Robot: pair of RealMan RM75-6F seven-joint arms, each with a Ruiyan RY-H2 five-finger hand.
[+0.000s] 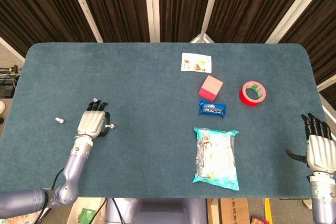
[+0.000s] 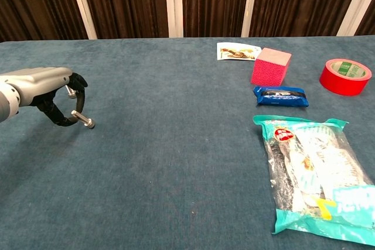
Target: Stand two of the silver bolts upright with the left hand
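My left hand is over the table's left side and pinches a silver bolt between thumb and fingers. The bolt hangs tilted, its head pointing right and down, close to the cloth. A second silver bolt sits just beyond my fingertips, partly hidden by the hand in the chest view. A third bolt stands upright further left. My right hand hovers at the table's right edge, fingers spread, holding nothing.
On the right half of the blue table lie a clear snack bag, a small blue packet, a pink block, a red tape roll and a printed card.
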